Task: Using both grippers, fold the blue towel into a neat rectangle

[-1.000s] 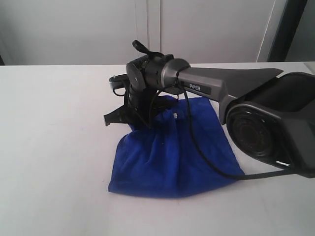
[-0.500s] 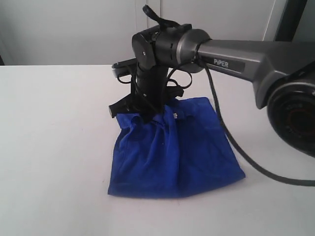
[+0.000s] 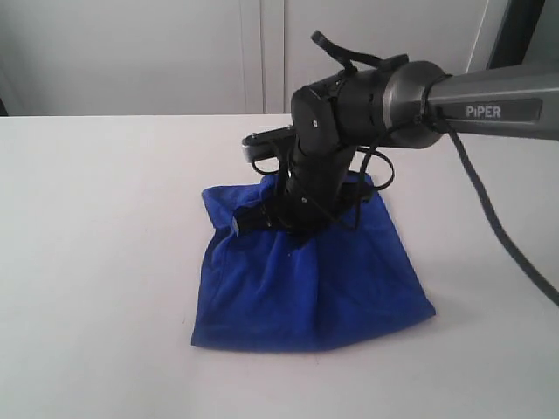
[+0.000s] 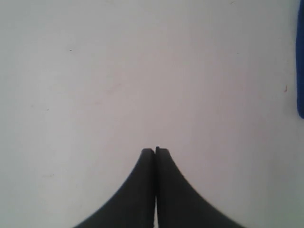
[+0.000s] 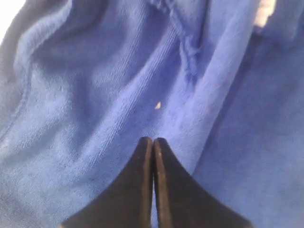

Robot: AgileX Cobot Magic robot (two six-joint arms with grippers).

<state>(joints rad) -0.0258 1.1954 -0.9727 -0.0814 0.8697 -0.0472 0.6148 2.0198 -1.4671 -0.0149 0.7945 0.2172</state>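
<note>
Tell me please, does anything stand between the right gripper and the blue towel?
Nothing visible does. The right gripper, its jaws shut, hangs directly over the blue towel, and only blue cloth lies ahead of its tips. No other thing shows on the white table around them.

I'm seeing the royal-blue soft microfibre towel (image 3: 306,288) lying on the white flat worktop (image 3: 96,262). The black two-fingered right end effector (image 3: 239,224) is hanging over the towel's rear part, its arm stretching across from the right. The black two-fingered left end effector (image 4: 156,150) is hovering over worktop, the towel's edge nearby.
</note>
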